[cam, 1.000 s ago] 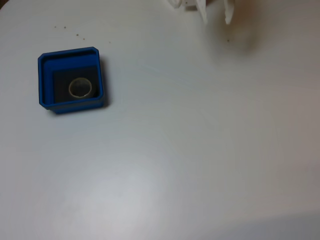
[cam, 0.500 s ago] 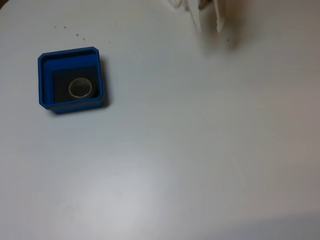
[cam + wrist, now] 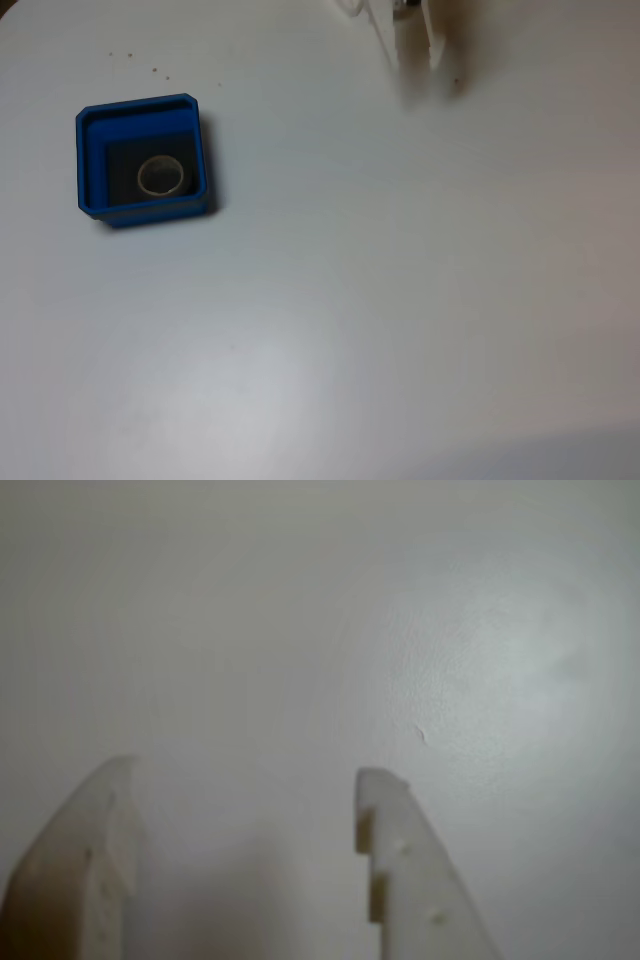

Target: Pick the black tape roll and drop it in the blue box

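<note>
Blue box (image 3: 142, 111): square, low-walled, stepped rim, dark inside bottom; stands on the white table (image 3: 400, 300) in the fixed view, well apart from the claw, far to its left and lower in the picture. Contents — one black tape roll (image 3: 162, 176), lying flat on the box's dark bottom, its pale beige core facing up; the black outer band is hard to tell from the dark floor around it. Claw (image 3: 413, 55): white, two fingers, at the top edge of the fixed view, right of centre; its upper part and the arm behind it are cut off by the frame, and a soft shadow lies on the table just beside its tips. In the wrist view the claw (image 3: 245, 775) rises from the bottom edge — both fingers stand well apart with a wide gap and bare table between them, holding nothing; the left finger is partly cut off at the corner. Small dark specks dot the table near the top left of the fixed view, too small to identify.
</note>
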`<control>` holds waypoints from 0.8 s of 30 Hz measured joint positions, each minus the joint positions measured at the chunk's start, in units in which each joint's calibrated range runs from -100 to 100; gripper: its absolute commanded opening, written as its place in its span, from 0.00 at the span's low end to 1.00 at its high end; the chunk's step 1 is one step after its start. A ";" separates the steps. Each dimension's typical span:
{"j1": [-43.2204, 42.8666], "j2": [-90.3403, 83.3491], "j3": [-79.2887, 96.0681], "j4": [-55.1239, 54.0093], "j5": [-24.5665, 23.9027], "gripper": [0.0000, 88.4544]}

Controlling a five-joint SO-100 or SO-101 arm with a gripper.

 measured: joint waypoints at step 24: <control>0.00 -2.12 16.95 0.00 0.08 0.22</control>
